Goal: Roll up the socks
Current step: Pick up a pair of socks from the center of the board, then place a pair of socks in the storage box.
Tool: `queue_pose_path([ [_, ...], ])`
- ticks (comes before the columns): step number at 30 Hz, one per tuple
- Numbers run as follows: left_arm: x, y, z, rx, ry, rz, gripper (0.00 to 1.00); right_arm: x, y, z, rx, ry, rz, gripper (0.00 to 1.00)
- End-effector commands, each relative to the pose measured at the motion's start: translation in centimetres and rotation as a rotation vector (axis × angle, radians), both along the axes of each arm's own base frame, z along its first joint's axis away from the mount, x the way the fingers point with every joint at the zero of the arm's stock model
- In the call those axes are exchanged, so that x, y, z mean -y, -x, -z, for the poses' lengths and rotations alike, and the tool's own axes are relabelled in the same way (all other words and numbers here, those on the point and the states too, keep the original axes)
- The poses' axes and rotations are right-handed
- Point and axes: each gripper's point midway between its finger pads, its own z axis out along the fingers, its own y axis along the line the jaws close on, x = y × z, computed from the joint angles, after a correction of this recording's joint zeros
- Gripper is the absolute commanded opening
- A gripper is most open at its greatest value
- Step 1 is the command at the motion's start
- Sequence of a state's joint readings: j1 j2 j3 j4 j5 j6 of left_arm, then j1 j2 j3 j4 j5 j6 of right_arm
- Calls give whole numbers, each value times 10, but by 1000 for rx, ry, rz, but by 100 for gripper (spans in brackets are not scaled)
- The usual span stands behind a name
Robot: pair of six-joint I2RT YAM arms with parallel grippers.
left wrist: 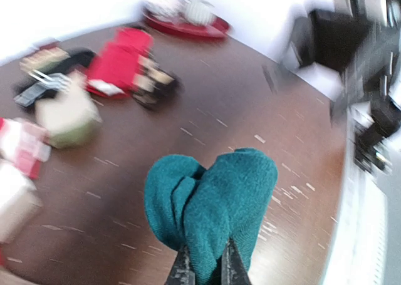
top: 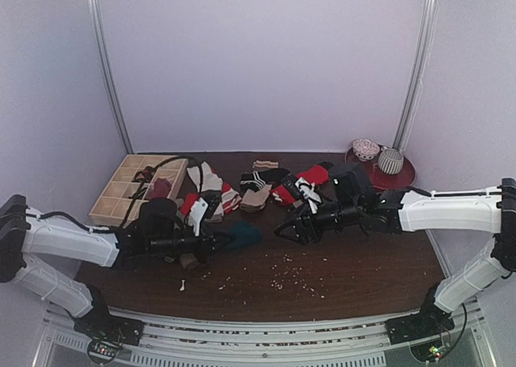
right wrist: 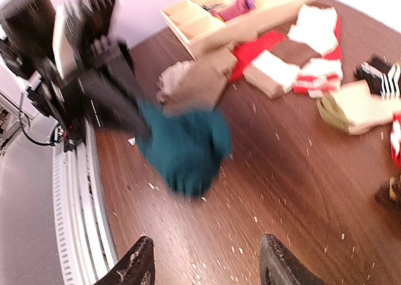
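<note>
The left gripper (left wrist: 203, 263) pinches a bunched teal sock (left wrist: 210, 203), seemingly one roll nearly done, left of the table's (top: 363, 278) middle; the right gripper (right wrist: 207, 266) stands released and empty, and loose socks (top: 258, 189) toward the far edge await rolling.

The left arm (top: 72, 242) extends low from the left edge of the frame, and the left hand (top: 219, 242) is pinched tight on a teal sock (left wrist: 213, 197). The right arm (top: 447, 210) extends in from the right edge. The right hand (top: 284, 230) points toward centre, fingers (right wrist: 139, 266) spread apart, holding nothing.

blurred right arm (left wrist: 341, 47) and far socks (left wrist: 116, 66)
</note>
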State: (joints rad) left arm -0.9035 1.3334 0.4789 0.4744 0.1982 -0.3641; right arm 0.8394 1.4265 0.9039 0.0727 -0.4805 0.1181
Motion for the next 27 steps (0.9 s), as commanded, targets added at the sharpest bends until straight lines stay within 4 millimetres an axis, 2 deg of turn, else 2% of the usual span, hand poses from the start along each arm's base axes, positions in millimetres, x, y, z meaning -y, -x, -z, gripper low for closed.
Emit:
queue_pose_path([
  [1, -42, -52, -17, 117, -108, -210, 0, 15, 1, 3, -7, -47, 47, 57],
  [5, -84, -94, -41, 169, -131, -354, 0, 31, 1, 9, 11, -73, 97, 57],
  [8, -128, -124, -60, 221, -160, -487, 0, 42, 4, 17, 11, -72, 115, 57],
  [11, -167, -137, -72, 238, -174, -583, 0, 51, 8, 25, 0, -83, 128, 57],
  [15, -211, -140, -81, 282, -242, -736, 0, 55, 14, 30, -12, -112, 124, 57],
  [19, -237, -150, -89, 269, -268, -802, 0, 55, 16, 38, -22, -105, 106, 56],
  [23, -263, -163, -119, 309, -270, -871, 0, 55, 17, 37, -16, -124, 96, 56],
  [27, -283, -185, -135, 332, -309, -899, 0, 54, 17, 41, -19, -128, 88, 56],
])
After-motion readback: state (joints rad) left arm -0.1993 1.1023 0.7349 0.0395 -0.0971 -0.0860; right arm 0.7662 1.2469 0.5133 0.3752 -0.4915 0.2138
